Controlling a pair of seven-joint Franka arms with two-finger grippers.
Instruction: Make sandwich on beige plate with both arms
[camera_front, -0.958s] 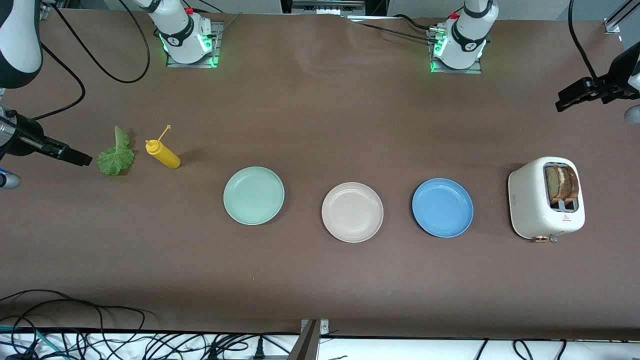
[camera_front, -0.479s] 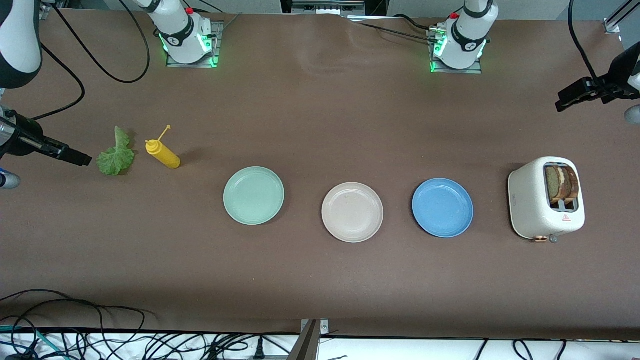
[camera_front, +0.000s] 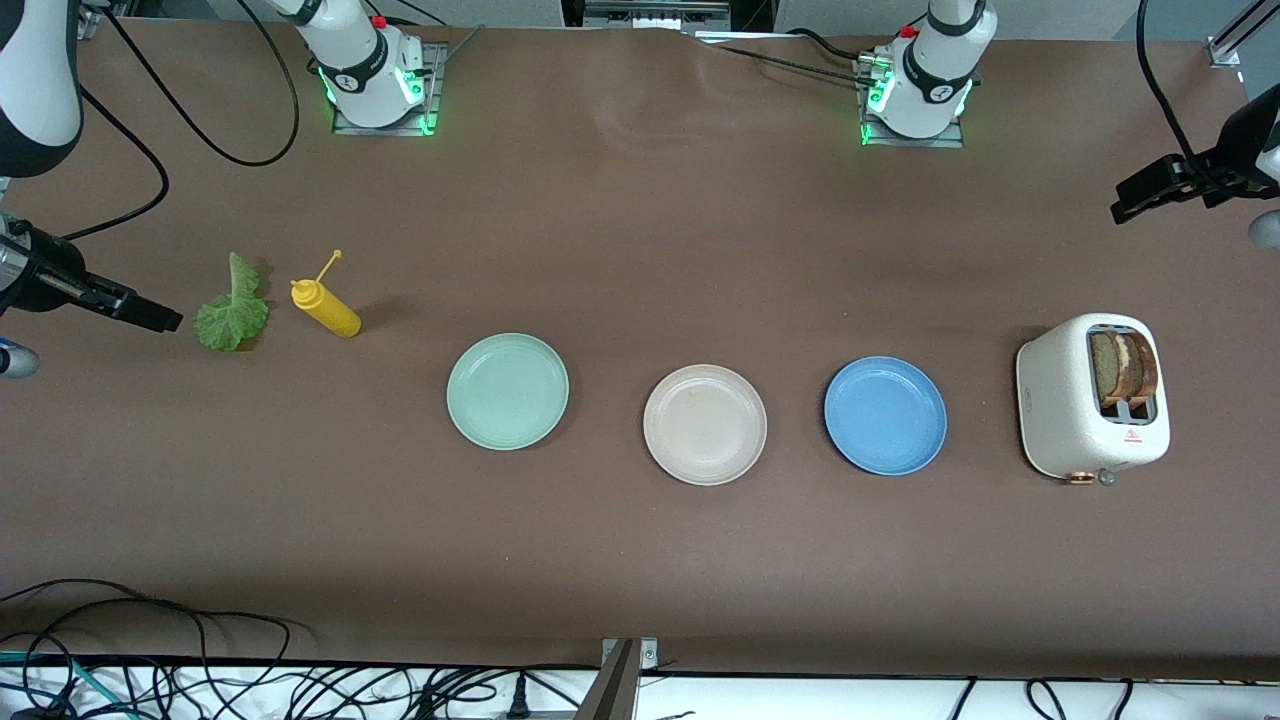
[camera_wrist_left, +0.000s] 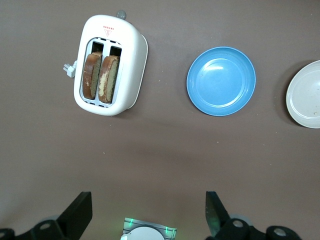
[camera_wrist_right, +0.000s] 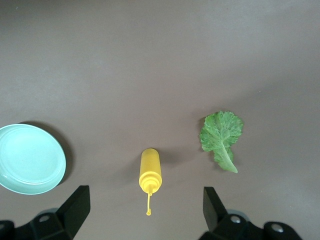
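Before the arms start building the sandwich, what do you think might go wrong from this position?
The toaster stands upright, and pulling its bread slices out might drag it along. The beige plate sits between the mint plate and blue plate, inviting a wrong drop. The mustard bottle lies beside the lettuce leaf and could get knocked.

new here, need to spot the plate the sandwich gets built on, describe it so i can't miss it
Three round plates sit in a row across the table, between the toaster and the yellow bottle. The beige plate is the middle one, between the mint green plate and the blue plate.
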